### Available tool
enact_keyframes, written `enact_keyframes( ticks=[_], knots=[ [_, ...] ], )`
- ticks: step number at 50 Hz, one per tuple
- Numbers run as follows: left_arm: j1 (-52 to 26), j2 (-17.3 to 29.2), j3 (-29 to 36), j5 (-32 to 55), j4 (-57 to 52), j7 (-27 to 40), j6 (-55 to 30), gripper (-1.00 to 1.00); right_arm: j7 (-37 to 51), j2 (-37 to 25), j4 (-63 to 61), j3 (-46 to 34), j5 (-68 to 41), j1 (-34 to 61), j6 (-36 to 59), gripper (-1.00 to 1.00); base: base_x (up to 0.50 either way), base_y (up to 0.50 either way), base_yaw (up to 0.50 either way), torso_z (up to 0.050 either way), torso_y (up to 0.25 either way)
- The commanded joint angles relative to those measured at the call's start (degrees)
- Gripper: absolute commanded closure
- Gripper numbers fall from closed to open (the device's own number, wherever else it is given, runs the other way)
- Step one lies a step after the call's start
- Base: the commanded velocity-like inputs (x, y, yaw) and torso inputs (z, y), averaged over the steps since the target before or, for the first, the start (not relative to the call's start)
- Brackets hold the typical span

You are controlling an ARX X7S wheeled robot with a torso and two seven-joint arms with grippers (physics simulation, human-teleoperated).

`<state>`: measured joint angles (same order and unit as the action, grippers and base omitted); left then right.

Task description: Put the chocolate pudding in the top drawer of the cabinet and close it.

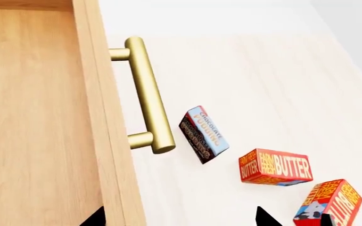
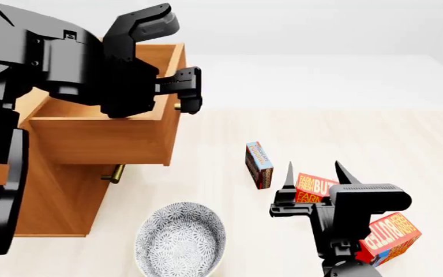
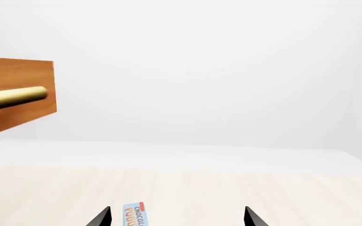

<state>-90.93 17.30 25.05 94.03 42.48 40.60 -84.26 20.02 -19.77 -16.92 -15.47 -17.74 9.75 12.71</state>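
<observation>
1. Standing on its narrow edge on the pale table [image 2: 345, 133], apart from everything: the slim chocolate pudding box with dark brown sides and a light blue lettered face [image 2: 259, 164]. Well placed for a pinch across its thin sides.
2. Hovering to the right of that box and nearer the robot, black right gripper [image 2: 312, 174] spread wide, nothing between the pointed fingertips [image 2: 289, 171]. In the right wrist view, only the top of the blue face [image 3: 135, 215] showing low between the two tips, nearer one of them. Probably lined up for a descent, though not yet low enough to grasp.
3. Lying just beside the right fingers: one red-orange butter box [image 2: 314, 189] partly hidden behind them, a second [image 2: 389, 236] farther back by the wrist. Worth avoiding on the way down.
4. Pulled out already: the deep top drawer of light-brown wood [image 2: 102, 138] with its horizontal brass bar handle [image 1: 148, 94], jutting from the boxy wood-grain cabinet [image 2: 52, 202]. Bare wooden floor inside as far as visible, no contents seen.
5. Held high over the drawer's front edge, black left gripper [image 2: 189, 89]; spread open, right at the brass handle, likely lined up to take it.
6. Resting well short of the right fingertips, toward the robot: a round patterned grey-white bowl [image 2: 180, 239], empty.
</observation>
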Motion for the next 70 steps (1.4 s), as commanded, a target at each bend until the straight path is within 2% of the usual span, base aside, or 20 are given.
enact_keyframes(
  ticks=[1,50,54,63,70],
  knots=[
    [1.06,-1.75,0.90,5.39,0.24,-0.87,0.99,-1.00,0.14,-0.29,-0.38,0.01,-0.21,-0.30,-0.09,-1.00,0.00,0.00,0.00,0.000,0.000],
    [-0.21,-5.66,4.16,6.38,1.43,-5.96,3.82,-1.00,0.33,-0.60,0.67,-0.52,-0.83,0.16,-0.75,-1.00,0.00,0.00,0.00,0.000,0.000],
    [-0.77,-5.33,4.78,5.37,1.46,-6.98,4.23,-1.00,0.33,-0.61,0.82,-0.55,-0.86,0.20,-0.81,-1.00,0.00,0.00,-0.01,0.000,0.000],
    [-3.04,-3.44,10.77,-5.05,-1.49,-14.31,7.66,-1.00,0.40,-0.60,0.94,-0.76,-0.90,0.37,-0.80,-1.00,0.00,0.00,0.00,0.000,0.000],
    [-4.47,-2.26,13.45,-9.37,-2.93,-16.94,9.70,-1.00,0.43,-0.56,1.12,-0.95,-0.94,0.65,-0.74,-1.00,0.00,0.00,0.00,0.000,0.000]
  ],
)
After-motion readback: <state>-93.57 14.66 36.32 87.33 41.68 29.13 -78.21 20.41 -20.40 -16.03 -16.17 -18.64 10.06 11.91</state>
